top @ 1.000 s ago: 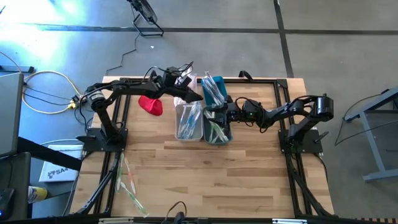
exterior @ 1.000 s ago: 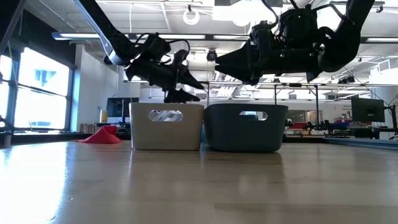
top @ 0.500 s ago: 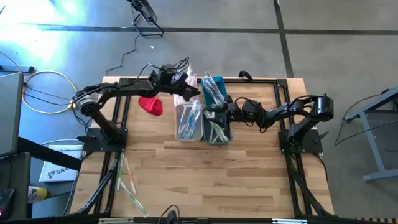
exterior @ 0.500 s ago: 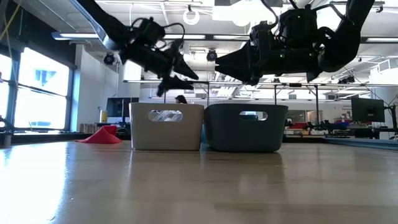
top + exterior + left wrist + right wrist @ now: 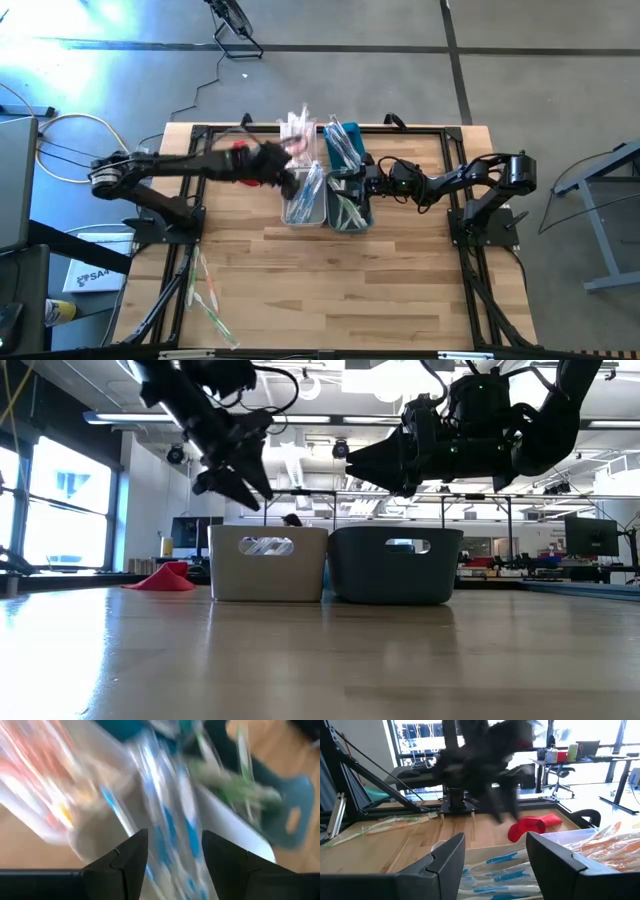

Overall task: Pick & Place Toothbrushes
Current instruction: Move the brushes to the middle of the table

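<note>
The left wrist view is smeared by motion: only streaks of blue, orange and green toothbrushes [image 5: 170, 820] in clear wrappers can be made out past the two dark fingers, so they cannot be counted there. From above, the left gripper [image 5: 283, 180] is a dark blur over the left rim of the white bin [image 5: 302, 212] and covers most of the red cloth [image 5: 238, 148], of which only a sliver shows. Its fingers stand apart with nothing between them, as the low view also suggests.

Two bins sit side by side mid-table, touching: the white one on the left, the teal bin [image 5: 362, 222] on the right. The white bin holds blue-and-white brushes, the teal one green ones; in both the wrappers overlap too much for a count, perhaps a dozen each. Two more containers of brushes stand just beyond the bins at the far edge: a clear one with pink-orange brushes [image 5: 299, 130] and a blue-teal one [image 5: 344, 140]. About three more brushes [image 5: 208, 295] lie on the table, towards its near left corner, by the frame.

The right gripper [image 5: 346, 183] hangs over the teal bin, its fingers spread and empty; in its own wrist view they frame the white bin's blue brushes, with orange ones cut off at the picture's edge.

In the low view the bins' walls hide their contents, except for some wrappers showing through the handle holes.
</note>
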Motion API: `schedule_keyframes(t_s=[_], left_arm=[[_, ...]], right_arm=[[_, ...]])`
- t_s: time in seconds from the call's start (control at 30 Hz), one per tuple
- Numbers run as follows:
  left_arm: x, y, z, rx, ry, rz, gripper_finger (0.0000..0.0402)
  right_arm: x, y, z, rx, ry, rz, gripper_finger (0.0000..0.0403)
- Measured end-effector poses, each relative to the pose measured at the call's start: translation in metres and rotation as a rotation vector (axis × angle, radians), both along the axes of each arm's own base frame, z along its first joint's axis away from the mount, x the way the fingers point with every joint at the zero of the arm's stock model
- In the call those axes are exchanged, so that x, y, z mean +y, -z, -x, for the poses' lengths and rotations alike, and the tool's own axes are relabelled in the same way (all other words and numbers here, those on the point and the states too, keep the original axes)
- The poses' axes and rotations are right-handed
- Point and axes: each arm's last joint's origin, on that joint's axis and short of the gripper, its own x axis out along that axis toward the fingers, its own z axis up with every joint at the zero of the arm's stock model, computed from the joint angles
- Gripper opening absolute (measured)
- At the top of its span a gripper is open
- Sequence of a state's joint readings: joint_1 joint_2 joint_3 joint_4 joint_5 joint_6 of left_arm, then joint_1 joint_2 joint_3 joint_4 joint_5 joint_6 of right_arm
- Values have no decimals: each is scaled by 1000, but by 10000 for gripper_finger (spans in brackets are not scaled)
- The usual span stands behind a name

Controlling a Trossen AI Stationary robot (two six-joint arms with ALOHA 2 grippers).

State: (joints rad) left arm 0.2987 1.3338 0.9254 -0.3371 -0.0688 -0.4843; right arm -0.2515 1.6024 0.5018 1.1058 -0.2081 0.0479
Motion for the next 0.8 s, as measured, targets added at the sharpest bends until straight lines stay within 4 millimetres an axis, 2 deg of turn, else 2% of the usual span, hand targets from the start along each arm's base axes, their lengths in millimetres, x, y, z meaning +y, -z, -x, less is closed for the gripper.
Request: schedule_keyframes(t_s=[0.3,0.57,0.8], left_arm=[[-66,36,9,70,41,181,184],[-111,28,21,69,103,252,184],[-143,23,40,114,144,361,184]], right_arm=[[0,0,0,1,0,-7,204],[0,0,0,2,0,-8,203],[0,1,0,10,-1,-22,203]])
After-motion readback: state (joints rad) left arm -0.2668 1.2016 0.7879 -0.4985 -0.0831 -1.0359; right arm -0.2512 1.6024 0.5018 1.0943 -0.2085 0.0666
